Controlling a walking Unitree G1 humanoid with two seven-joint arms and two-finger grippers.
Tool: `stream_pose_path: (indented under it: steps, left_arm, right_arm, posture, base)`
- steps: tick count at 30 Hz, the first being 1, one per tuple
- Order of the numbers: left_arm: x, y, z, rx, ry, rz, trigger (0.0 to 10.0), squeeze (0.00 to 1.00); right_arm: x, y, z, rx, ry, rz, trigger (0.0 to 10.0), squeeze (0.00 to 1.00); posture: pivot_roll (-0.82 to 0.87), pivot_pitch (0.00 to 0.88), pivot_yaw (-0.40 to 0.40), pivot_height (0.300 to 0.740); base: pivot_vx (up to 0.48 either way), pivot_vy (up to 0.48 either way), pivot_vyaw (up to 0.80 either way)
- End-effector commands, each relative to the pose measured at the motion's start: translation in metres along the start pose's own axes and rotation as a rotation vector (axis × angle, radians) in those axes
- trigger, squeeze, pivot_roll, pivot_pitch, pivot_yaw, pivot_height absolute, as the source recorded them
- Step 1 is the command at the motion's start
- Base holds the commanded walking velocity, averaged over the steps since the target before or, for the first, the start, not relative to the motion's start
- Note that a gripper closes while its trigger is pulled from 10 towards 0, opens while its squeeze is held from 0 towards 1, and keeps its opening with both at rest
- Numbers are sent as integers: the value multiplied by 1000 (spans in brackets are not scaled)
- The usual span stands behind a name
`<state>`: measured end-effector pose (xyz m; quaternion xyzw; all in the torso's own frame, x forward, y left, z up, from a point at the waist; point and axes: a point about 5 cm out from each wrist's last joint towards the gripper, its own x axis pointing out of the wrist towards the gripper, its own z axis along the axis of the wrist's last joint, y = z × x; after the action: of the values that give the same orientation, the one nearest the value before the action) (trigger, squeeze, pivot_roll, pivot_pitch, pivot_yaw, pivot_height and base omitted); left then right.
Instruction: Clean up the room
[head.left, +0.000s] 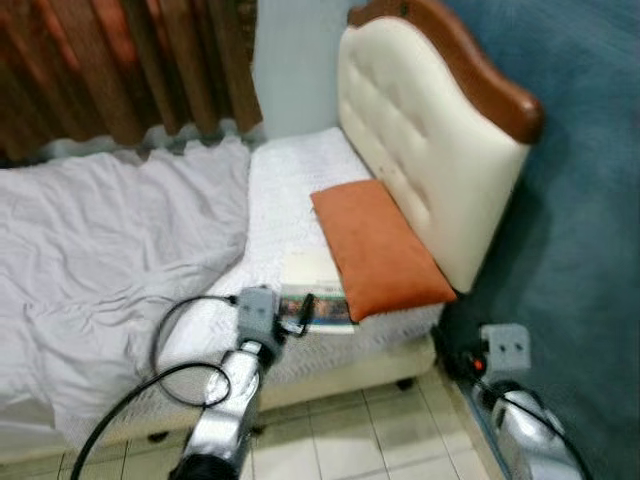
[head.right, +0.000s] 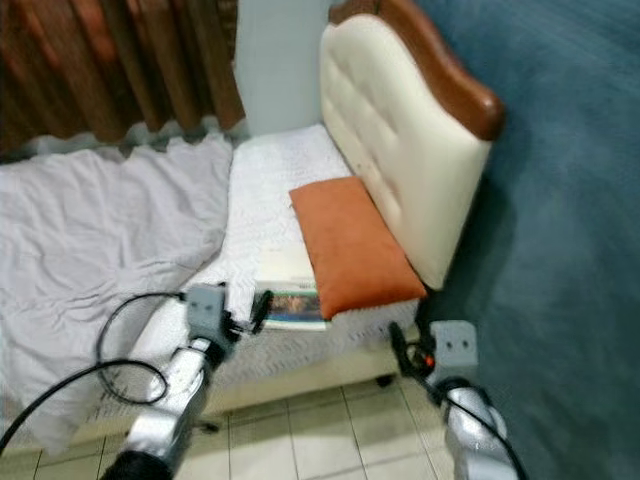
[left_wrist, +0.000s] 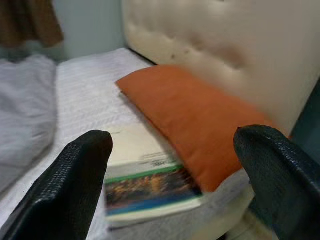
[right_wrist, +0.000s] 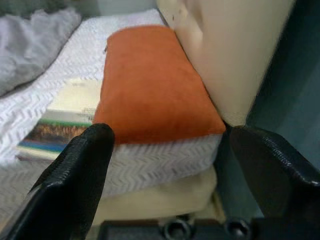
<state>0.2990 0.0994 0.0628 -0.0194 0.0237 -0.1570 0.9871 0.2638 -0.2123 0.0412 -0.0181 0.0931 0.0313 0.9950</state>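
Ahead, we see a book (head.left: 318, 290) on the bed (head.left: 270, 190), tucked against the orange pillow (head.left: 378, 250). In our left wrist view, the left gripper (left_wrist: 172, 150), fingers apart, faces it. Right gripper (right_wrist: 170, 150) likewise gapes.

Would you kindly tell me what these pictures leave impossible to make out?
- Book: one edge lies under the orange pillow in the eye views; cover text blurred in the left wrist view.
- Grey blanket: cut off by the picture's left edge.
- Right tool: its arm is cut by the bottom edge in the eye views.
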Motion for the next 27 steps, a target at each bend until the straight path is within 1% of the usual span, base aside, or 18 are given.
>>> stream_pose_path:
  steps: [1,3,10,12,13,15,17,23,27]
  left_arm:
    - [-5,15,-4,14,27,39,10000,0]
    - [-4,14,-4,13,27,36,10000,0]
    - [-3,12,-5,22,35,18,10000,0]
    - [0,8,-6,26,49,-4,10000,0]
    - [1,4,-8,46,58,-34,10000,0]
    - [3,2,-8,73,67,-48,10000,0]
    - [3,2,-8,64,67,-59,10000,0]
    - [3,3,-8,53,65,-57,10000,0]
    - [2,2,-9,55,68,-64,10000,0]
  right_arm:
    - [5,10,6,4,-26,31,10000,0]
    - [5,10,6,5,-26,30,10000,0]
    - [4,10,5,-1,-18,29,10000,0]
    - [3,9,2,3,-11,19,10000,0]
    - [2,8,2,-2,-10,7,10000,0]
    - [2,8,2,-6,-12,6,10000,0]
    - [2,8,1,-2,-10,3,10000,0]
    - [1,8,1,-4,-8,1,10000,0]
    - [0,8,2,-18,-16,9,10000,0]
  posture:
    - [-137,33,11,740]
    - [-137,33,11,740]
    - [-138,42,11,740]
    - [-142,47,14,740]
    - [-145,46,19,740]
    - [-147,46,22,740]
    - [-149,46,25,740]
    - [-152,49,25,740]
    - [-150,53,24,740]
  base:
    - [480,0,0]
    - [480,0,288]
    - [480,0,728]
    - [480,0,684]
    - [480,0,0]
    - [0,0,0]
    - [189,-144,-331]
    - [372,-299,-800]
    - [372,-299,0]
